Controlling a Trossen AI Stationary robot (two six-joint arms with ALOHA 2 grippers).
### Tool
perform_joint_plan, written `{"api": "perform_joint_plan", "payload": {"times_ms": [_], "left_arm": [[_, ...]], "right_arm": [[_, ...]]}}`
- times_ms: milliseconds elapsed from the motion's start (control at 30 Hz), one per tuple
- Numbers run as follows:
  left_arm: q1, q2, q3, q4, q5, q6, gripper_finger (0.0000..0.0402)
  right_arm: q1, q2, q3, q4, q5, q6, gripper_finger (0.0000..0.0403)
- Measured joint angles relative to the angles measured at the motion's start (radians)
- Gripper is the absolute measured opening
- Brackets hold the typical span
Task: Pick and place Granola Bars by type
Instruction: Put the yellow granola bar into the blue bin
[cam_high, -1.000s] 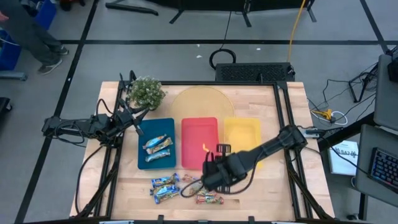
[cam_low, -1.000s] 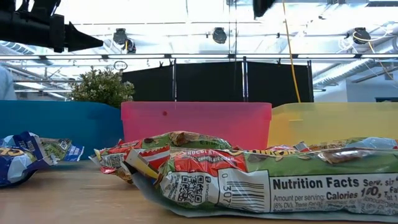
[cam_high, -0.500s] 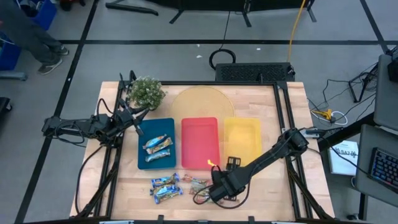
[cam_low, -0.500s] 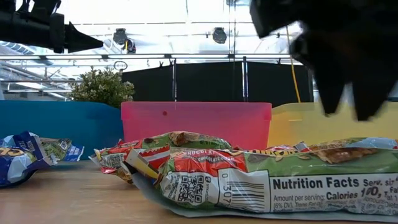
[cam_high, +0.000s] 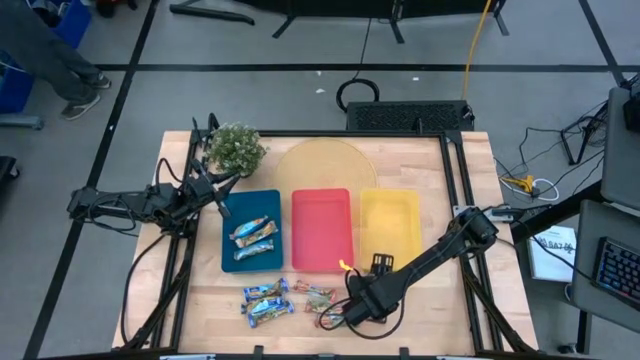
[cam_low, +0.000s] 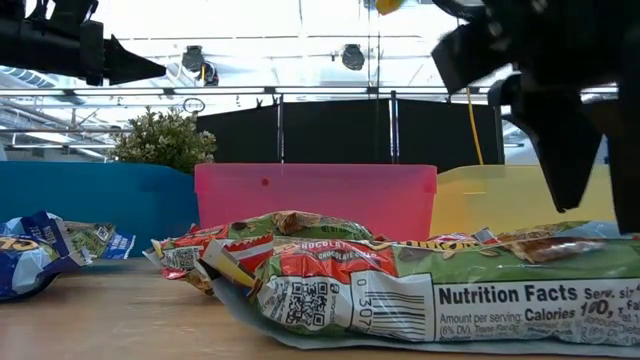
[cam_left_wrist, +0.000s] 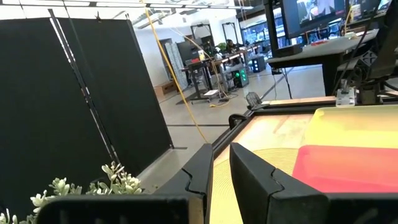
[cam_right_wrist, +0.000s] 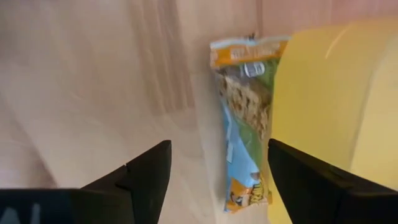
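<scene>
I see my right gripper (cam_high: 345, 312) low over the table's front edge, near the bottom centre of the high view, its fingers (cam_right_wrist: 143, 171) spread wide and holding nothing. Between them in the wrist view lies an orange-teal bar (cam_right_wrist: 244, 118) — flat on the wood, right against the yellow tray (cam_right_wrist: 323, 99). Loose bars (cam_high: 270, 300) sit in a cluster at the lower left of the table, just below the blue tray (cam_high: 228, 262), which already holds three bars (cam_high: 253, 235). The red tray (cam_high: 320, 228) sits in the middle. My left gripper (cam_high: 222, 205) waits at the upper left beside the plant (cam_high: 236, 148) — fingers (cam_left_wrist: 202, 174) nearly together, gripping nothing.
</scene>
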Motion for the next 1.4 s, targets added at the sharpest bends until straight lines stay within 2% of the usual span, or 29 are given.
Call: {"api": "perform_joint_plan", "payload": {"times_ms": [333,467,667,900,1200,1400], "left_arm": [[0.0,0.0,0.0,0.002,0.0,0.002,0.0063],[0.0,0.0,0.0,0.009,0.001,0.019,0.0063],[0.0,0.0,0.0,0.009,0.052,0.026,0.0063],[0.0,0.0,0.0,0.007,0.088,0.016,0.0063],[0.0,0.0,0.0,0.002,0.089,0.002,0.0063],[0.0,0.0,0.0,0.002,0.092,0.002,0.0063]], "right_arm": [[-0.007,0.0,-0.077,0.019,0.002,0.045,0.0254],[-0.007,-0.001,-0.109,0.077,-0.01,0.022,0.0254],[-0.018,-0.005,-0.124,0.202,-0.122,-0.061,0.0253],[-0.011,-0.003,-0.123,0.303,-0.29,-0.056,0.0253],[-0.005,-0.003,-0.124,0.324,-0.244,-0.058,0.0253],[-0.013,-0.008,-0.197,0.408,-0.243,-0.022,0.0253]]}}
